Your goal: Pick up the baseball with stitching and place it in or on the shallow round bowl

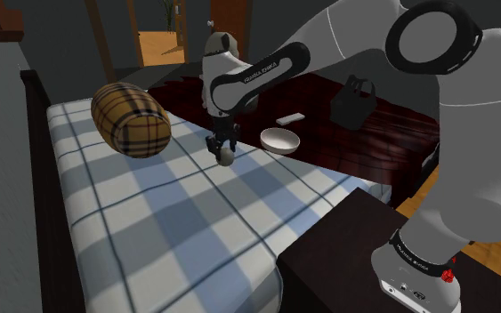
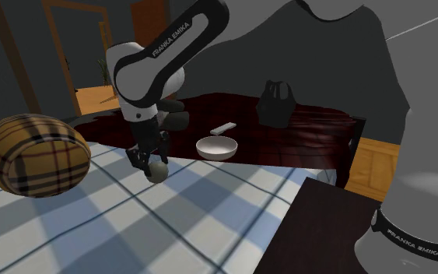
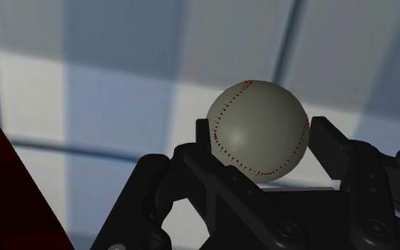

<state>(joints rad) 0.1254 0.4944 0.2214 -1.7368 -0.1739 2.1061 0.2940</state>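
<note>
The claw (image 1: 225,149) pinches the red-stitched baseball (image 3: 258,131) near the white bowl (image 1: 280,140); the arm (image 2: 170,35) reads "FRANKA EMIKA".

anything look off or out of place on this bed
Nothing stands out. The claw clasps the baseball over the checked bedspread, the white bowl sits upright on the dark red cover, and the plaid bolster lies beside them.

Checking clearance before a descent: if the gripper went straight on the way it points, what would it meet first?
Pointing down, the gripper clasps the baseball, so the ball would probably meet the blue-and-white checked bedcover directly beneath. The gap looks small but is hard to judge.
</note>
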